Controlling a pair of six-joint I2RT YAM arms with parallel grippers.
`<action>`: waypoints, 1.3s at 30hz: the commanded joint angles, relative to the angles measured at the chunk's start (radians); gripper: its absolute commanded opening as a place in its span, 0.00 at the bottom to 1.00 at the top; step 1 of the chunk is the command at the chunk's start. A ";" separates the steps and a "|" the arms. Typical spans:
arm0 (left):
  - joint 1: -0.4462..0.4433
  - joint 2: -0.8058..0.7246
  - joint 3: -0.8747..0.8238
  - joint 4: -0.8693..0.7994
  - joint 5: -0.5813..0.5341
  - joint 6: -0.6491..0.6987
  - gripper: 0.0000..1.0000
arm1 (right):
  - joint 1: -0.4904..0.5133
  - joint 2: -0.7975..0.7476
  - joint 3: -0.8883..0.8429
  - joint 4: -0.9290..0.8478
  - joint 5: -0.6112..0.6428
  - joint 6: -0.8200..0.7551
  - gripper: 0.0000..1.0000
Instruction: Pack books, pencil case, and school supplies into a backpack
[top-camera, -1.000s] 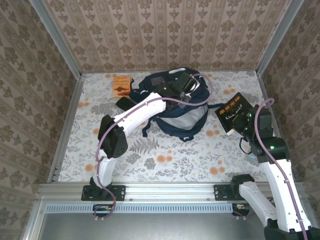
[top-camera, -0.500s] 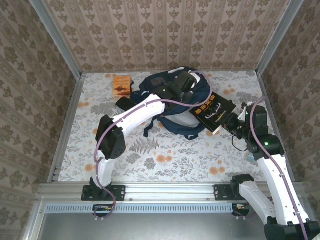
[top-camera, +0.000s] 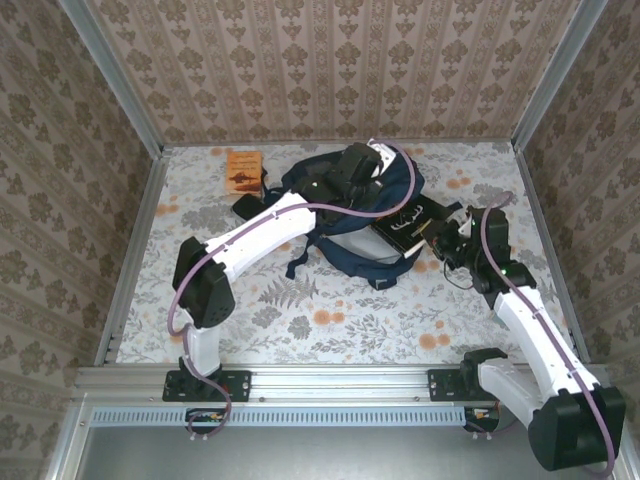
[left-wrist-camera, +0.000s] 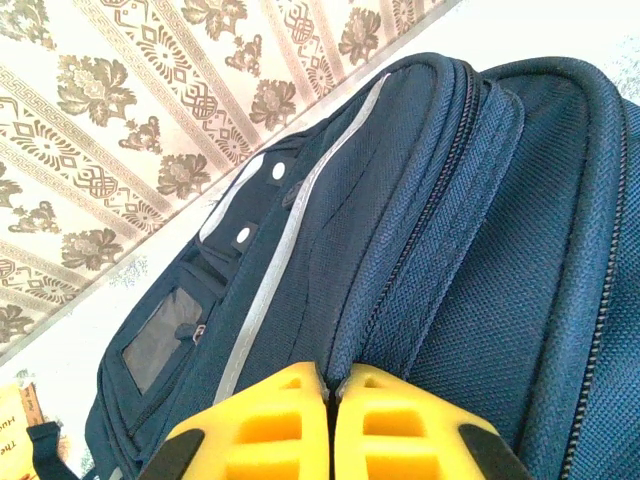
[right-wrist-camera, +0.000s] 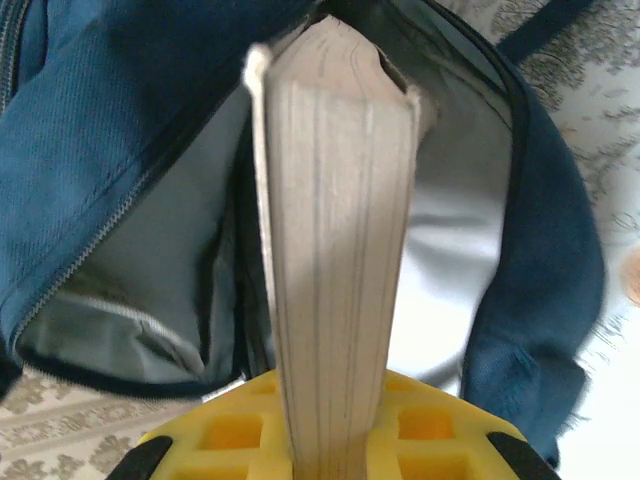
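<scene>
The navy backpack lies mid-table with its mouth facing right. My left gripper is above it, its yellow fingers shut on a fold of the backpack's fabric beside the zip, holding the flap up. My right gripper is shut on the black gold-lettered book. The book's page edge points into the backpack's pale grey inside, its far end between the flaps. The small orange book lies at the back left. A flat black case lies beside the backpack's left side.
Patterned walls close in the table on three sides, with metal posts at the back corners. A dark strap trails from the backpack toward the near side. The orange book's corner shows left of the backpack.
My right gripper has carried the black book leftward from the table's right side into the backpack's mouth. My left gripper has shifted slightly back, lifting the flap.
</scene>
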 joint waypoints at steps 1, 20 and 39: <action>-0.011 -0.092 0.014 0.150 0.002 -0.040 0.05 | 0.023 0.039 0.002 0.290 0.016 0.085 0.03; -0.024 -0.120 0.004 0.143 0.027 -0.085 0.04 | 0.252 0.548 0.039 0.717 0.410 0.251 0.04; -0.008 -0.124 -0.017 0.135 0.029 -0.114 0.04 | 0.256 0.726 0.075 0.785 0.294 0.309 0.58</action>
